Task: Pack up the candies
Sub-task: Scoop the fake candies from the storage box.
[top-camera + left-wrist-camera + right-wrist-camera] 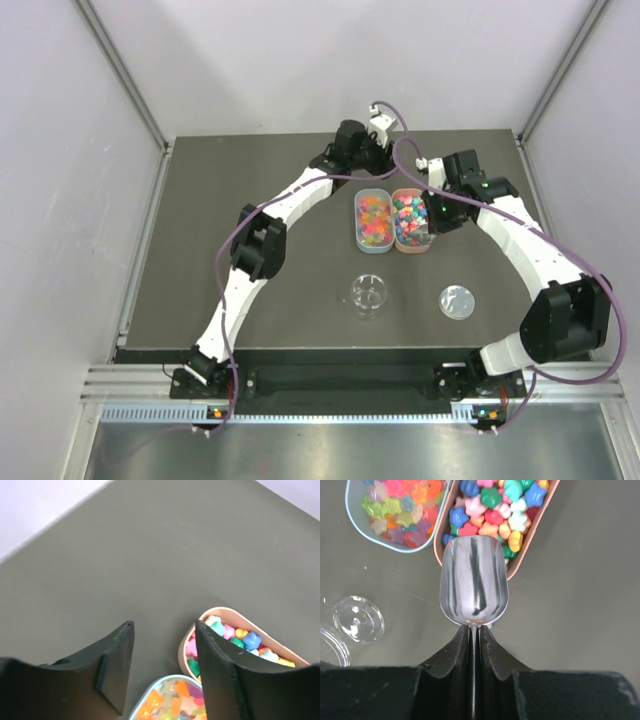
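Dark grey table [200, 200], open front edge: anything spilled can roll off. Left gripper [164, 630] hangs at the trays' far end, jaws apart, holding nothing. If it drops, it could clip a tray end. Right gripper [474, 630] is clamped tight on the thin handle of the shiny scoop [474, 580]. That narrow hold may let the scoop twist under load. The pale blue oval tray [353, 507] and pink oval tray [184, 652] sit side by side with nothing pinning them, so a digging push could shove them. Clear round cup [369, 294] is well apart from the trays and looks light, so easily tipped. Clear lid [457, 300] lies beside it. The small multicoloured candies [490, 510] are all in the trays. The scoop is empty over the pink tray's end, and candies could pop over its low rim.
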Robot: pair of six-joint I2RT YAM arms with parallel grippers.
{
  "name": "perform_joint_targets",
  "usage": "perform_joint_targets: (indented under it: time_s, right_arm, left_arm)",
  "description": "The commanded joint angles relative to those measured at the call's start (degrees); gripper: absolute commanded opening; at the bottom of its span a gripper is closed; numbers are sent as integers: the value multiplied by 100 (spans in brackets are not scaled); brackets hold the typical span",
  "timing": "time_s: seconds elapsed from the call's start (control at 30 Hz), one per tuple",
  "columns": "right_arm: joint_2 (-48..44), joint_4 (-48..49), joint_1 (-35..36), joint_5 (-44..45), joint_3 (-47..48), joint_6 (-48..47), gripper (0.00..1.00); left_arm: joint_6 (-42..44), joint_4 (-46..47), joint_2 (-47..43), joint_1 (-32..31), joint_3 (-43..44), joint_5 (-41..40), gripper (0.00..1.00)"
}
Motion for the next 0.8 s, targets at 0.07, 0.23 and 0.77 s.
perform_joint_targets:
  time_s: [0.07,0.23,0.77]
  right_arm:
    - [-115,50,68,95,-72,127,0]
    - [-45,94,68,157,-72,145,0]
    - [359,225,217,42,-143,575,0]
  left_arm:
    - [-299,199,374,-47,312,588,53]
    - [-255,137,532,-109,374,658,50]
    - [-184,-82,576,-258,155,1027,49]
